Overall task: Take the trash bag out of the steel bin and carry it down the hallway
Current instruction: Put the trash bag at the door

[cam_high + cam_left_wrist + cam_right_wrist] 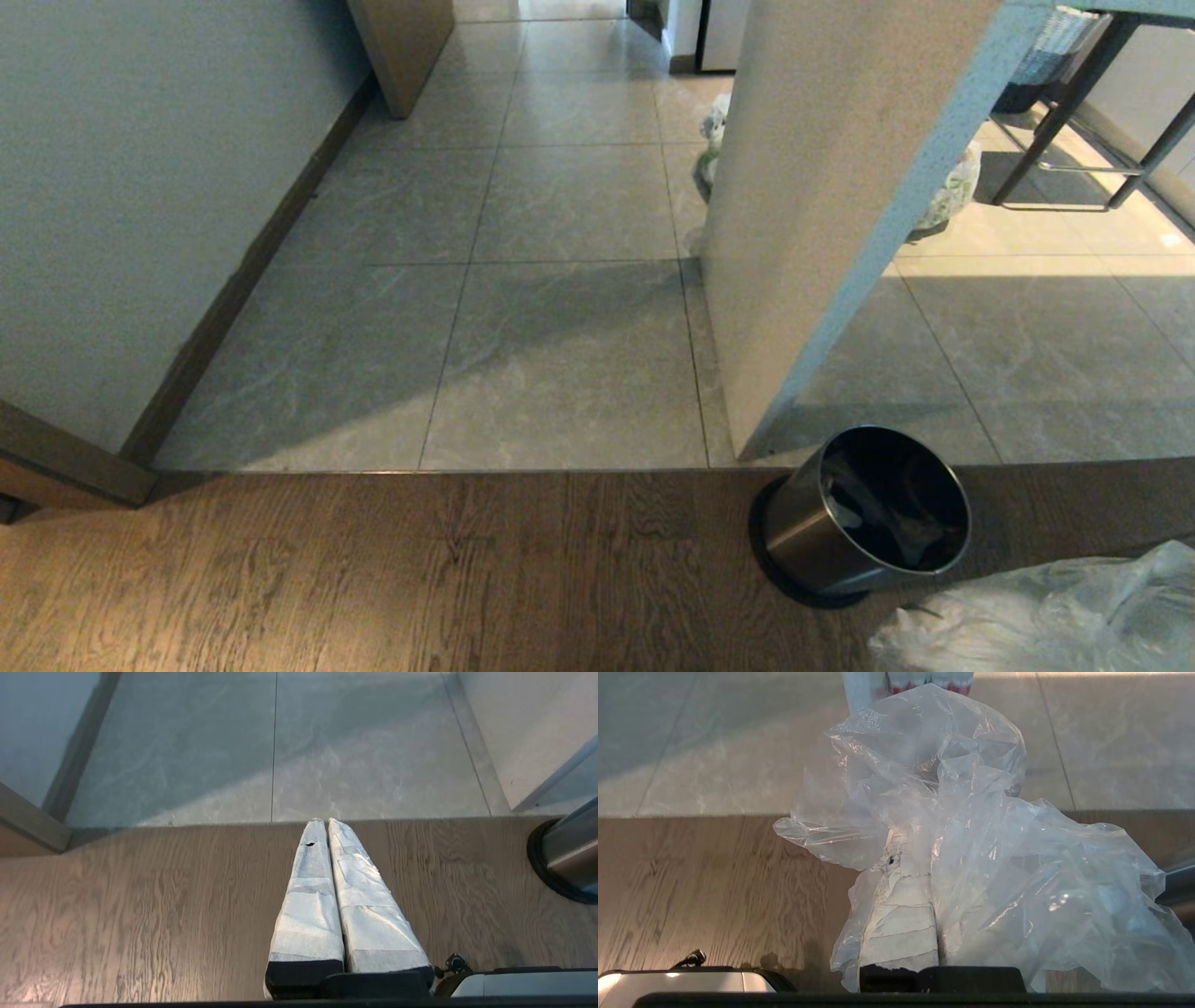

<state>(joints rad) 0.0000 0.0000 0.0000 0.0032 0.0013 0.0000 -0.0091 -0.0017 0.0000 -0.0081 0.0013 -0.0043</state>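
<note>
Clear crinkled plastic fills most of the right wrist view: the trash bag (971,858) is draped over the right gripper (924,812), whose tape-wrapped fingers (901,919) show only in part through the film. They are pressed together with the bag's plastic caught between them. In the head view only a corner of the same bag (1036,616) shows, cut off by the lower right edge, and neither arm is visible there. Any contents of the bag cannot be made out.

One steel bin (864,513) stands on the wooden floor (373,579), just beside the bag and near the foot of a pale wall end (822,215). Its inside is dark, with something crumpled in it that is hard to identify. In the left wrist view only its edge and black base ring (560,863) appear.

The left gripper (327,823) hangs over the wood, its two wrapped fingers (308,905) touching along their length, nothing between them.

Beyond lies the tiled hallway (560,280). One white-green bag (714,140) is half hidden behind the wall end.
</note>
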